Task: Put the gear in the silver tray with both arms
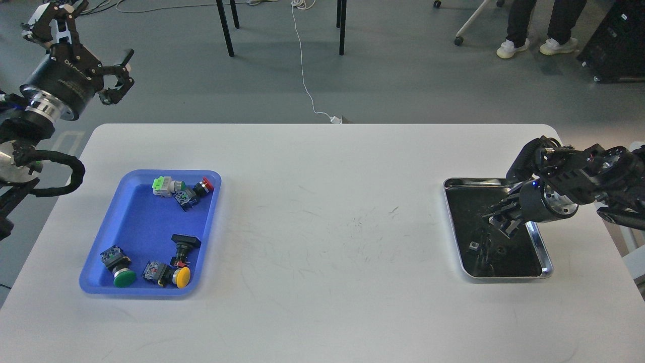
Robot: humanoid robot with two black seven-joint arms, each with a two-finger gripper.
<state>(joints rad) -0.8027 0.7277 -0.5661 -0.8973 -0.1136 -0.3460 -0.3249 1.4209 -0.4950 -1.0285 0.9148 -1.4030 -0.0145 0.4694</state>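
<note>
Table (pixel 322 212): white, scuffed at centre; carries both trays, set well apart at left and right, likely so that each arm serves one side.
Blue tray (pixel 126 212): plastic, on the left side; holds the stock of push-button parts, probably the "gear" of the task.
Silver tray (pixel 456 232): shiny, dark reflective bottom, on the right side; destination of the task; a small square shape (pixel 473 246) inside, near its middle, only a reflection of the gripper.
Left arm (pixel 30 126): raised at the far left, off the table edge, clear of the blue tray; apparently parked or waiting its turn.
Right arm (pixel 604 176): entering from the right, bent low over the silver tray.
Left gripper (pixel 118 75): prongs spread apart, nothing between them; well above and beyond the blue tray.
Right gripper (pixel 501 217): pointed down into the silver tray, dark against the dark bottom; jaw state impossible to tell, held load not discernible.
Far cluster: green button (pixel 162 185), red button (pixel 204 185), at the far end of the blue tray, touching or nearly so.
Near cluster: green-capped button (pixel 121 275), yellow-capped button (pixel 180 276), black switch (pixel 184 244), at the near end.
Judged progress: several parts not yet moved.
</note>
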